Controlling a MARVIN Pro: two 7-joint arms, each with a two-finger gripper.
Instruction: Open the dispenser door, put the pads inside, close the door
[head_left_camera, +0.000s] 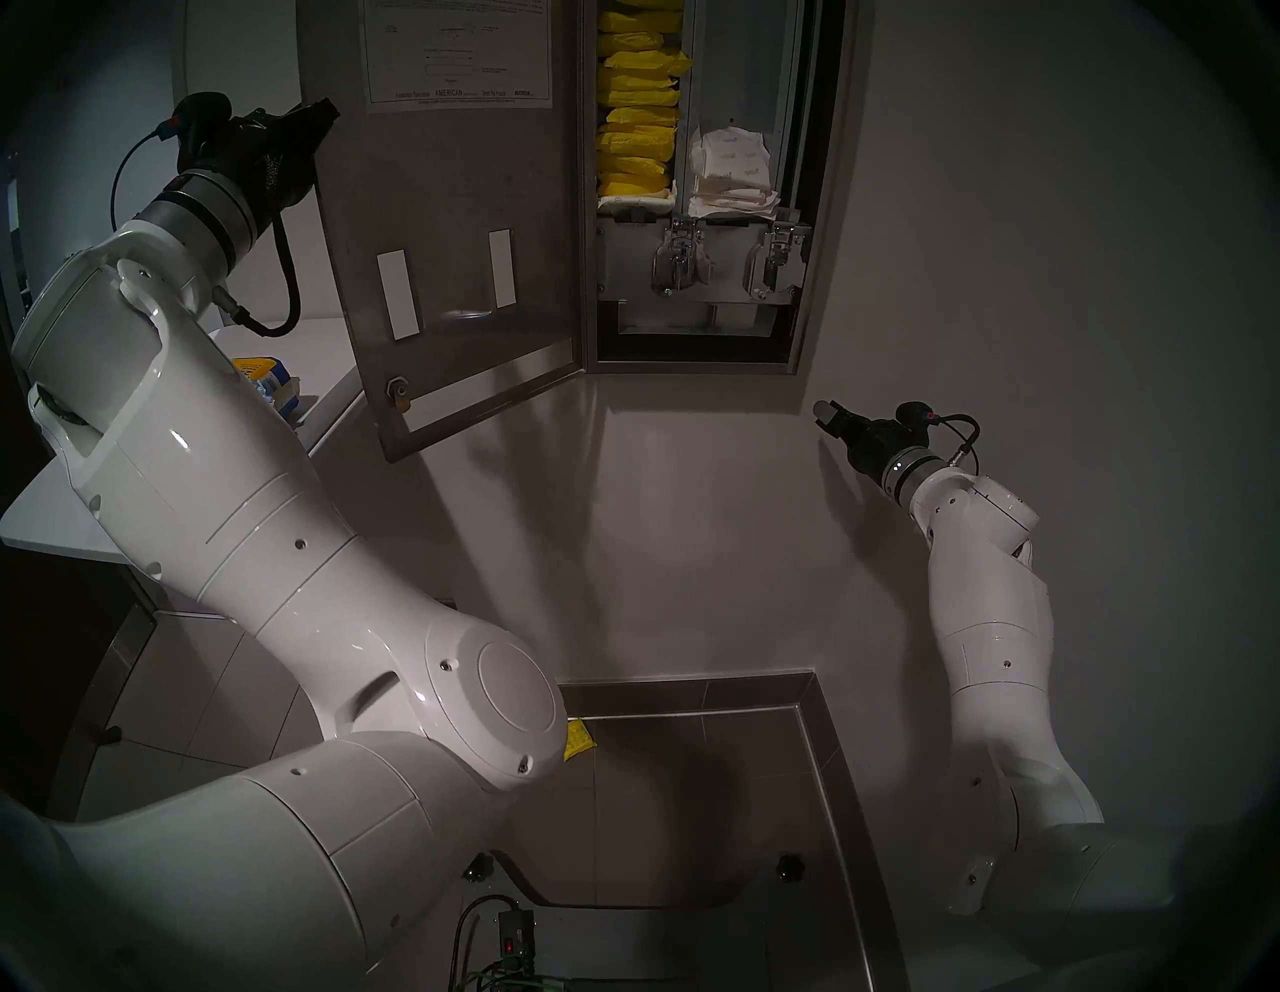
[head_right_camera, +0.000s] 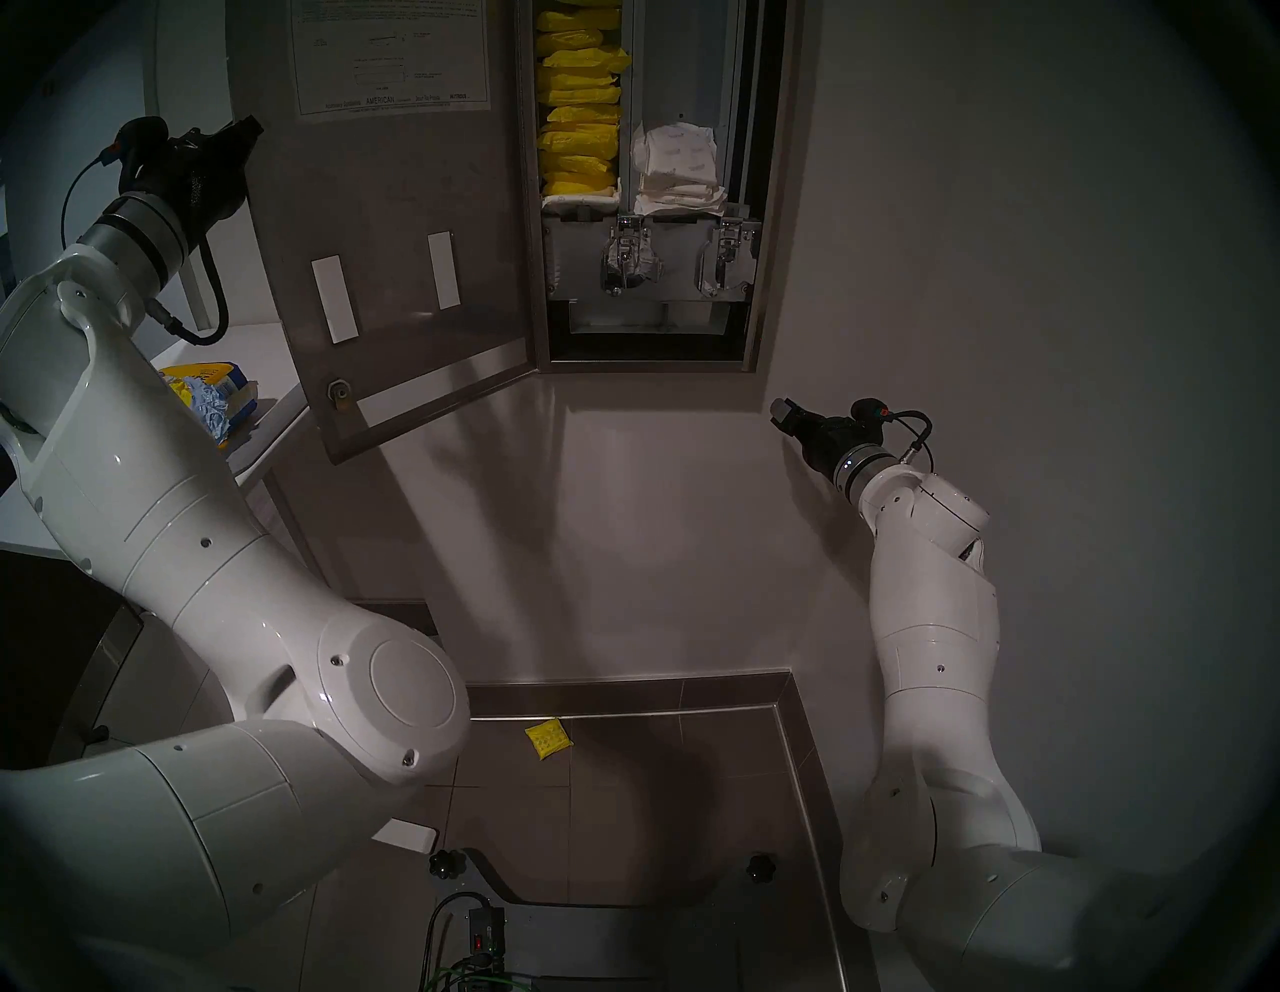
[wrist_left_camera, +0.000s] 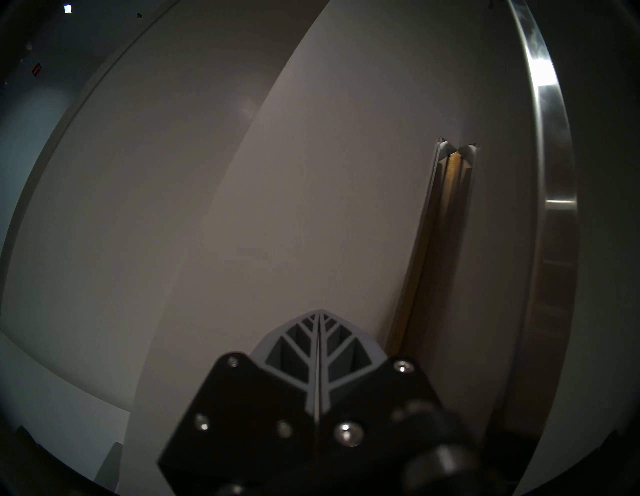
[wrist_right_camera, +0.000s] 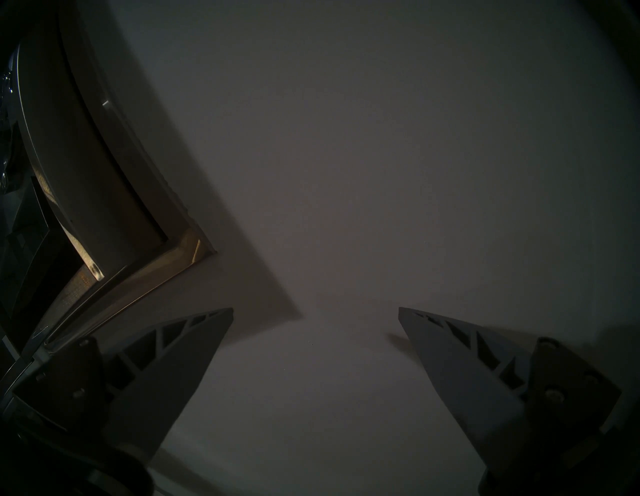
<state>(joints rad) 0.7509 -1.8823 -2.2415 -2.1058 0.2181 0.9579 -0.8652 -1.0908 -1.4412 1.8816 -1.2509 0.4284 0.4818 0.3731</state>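
Head left view: tall brushed-steel dispenser door (head_left_camera: 457, 277) swung wide open to the left, white instruction sheet (head_left_camera: 457, 52) on inner face. Stack of bright yellow plastic-wrapped pads (head_left_camera: 637, 118) filling left column of wall cabinet; crumpled white wrapped pads (head_left_camera: 731, 180) in right column. Left gripper (head_left_camera: 322, 111) up at door's outer edge, just beside it; contact not resolvable. Right gripper (head_left_camera: 828, 413) low right of cabinet, near plain white wall (head_left_camera: 1039, 277), holding nothing. One loose yellow packet (head_left_camera: 578, 738) on grey tiled floor (head_left_camera: 692, 796), half hidden behind left elbow. Head right view: same layout; loose yellow packet (head_right_camera: 548, 738) fully visible on floor, well apart from both grippers. Torn blue-and-yellow bag (head_right_camera: 215, 395) on white shelf (head_right_camera: 263, 346) left of door. Left wrist view: left gripper (wrist_left_camera: 319, 313) with grey ribbed fingers (wrist_left_camera: 337, 350) pressed together tip to tip, nothing between; steel door edge (wrist_left_camera: 550, 173) at right. Right wrist view: right gripper (wrist_right_camera: 315, 313) with fingers (wrist_right_camera: 194, 346) spread wide, empty, facing bare wall; cabinet frame corner (wrist_right_camera: 194, 249) at left.
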